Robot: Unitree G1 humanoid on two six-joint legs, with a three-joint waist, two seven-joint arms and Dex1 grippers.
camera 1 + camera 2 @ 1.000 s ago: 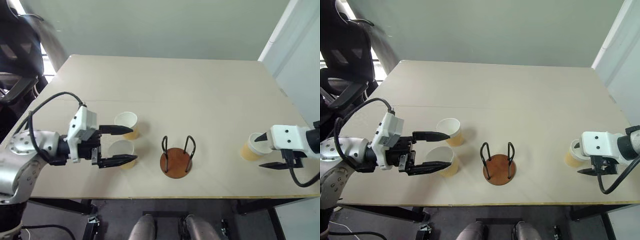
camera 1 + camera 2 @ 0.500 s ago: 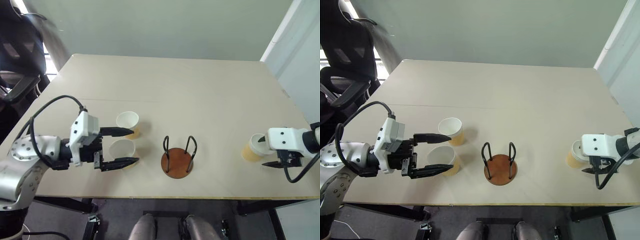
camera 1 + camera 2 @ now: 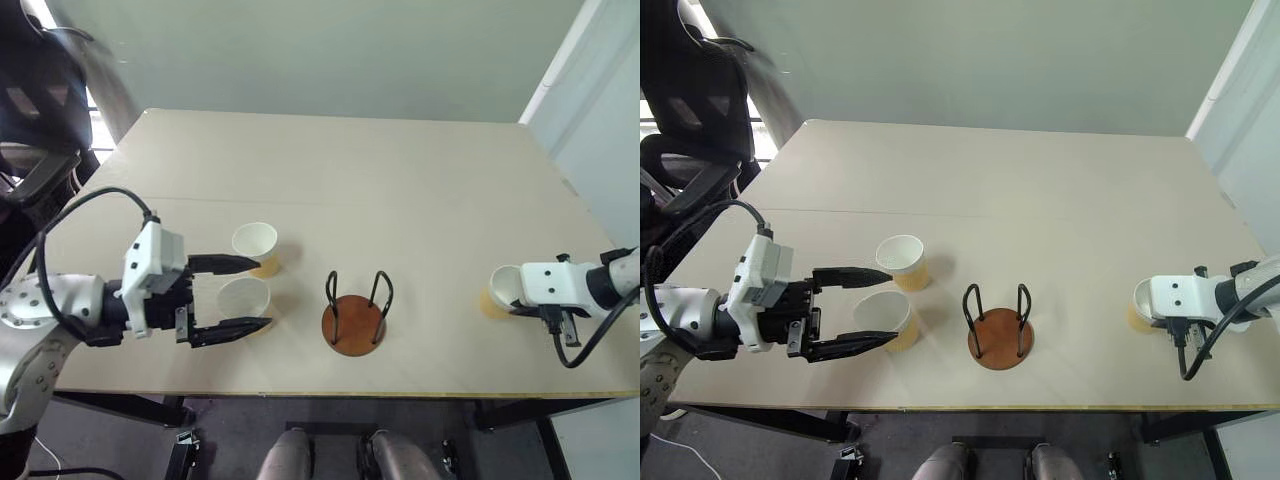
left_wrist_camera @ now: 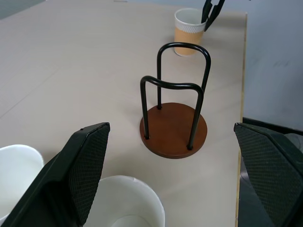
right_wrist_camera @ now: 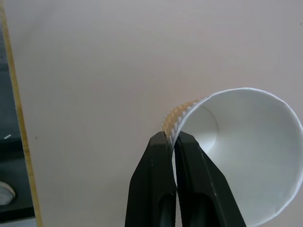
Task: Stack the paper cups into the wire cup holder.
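The wire cup holder [image 3: 354,318] stands empty near the front edge of the pale bench [image 3: 400,190], roughly midway between the two arms. To its left stand two paper cups: the far cup [image 3: 255,247] and the near cup [image 3: 245,302], upright and just beside each other. The left pincer [image 3: 232,296] is spread wide and lies nearly level, one finger on each side of the near cup; whether they touch it I cannot tell. The third cup [image 3: 498,290] stands well apart near the bench's right edge. The right pincer [image 5: 172,142] points steeply down and is pinched on that cup's wall at the rim, one finger inside, one outside. A black office chair [image 3: 690,110] stands beyond the bench's far left corner.
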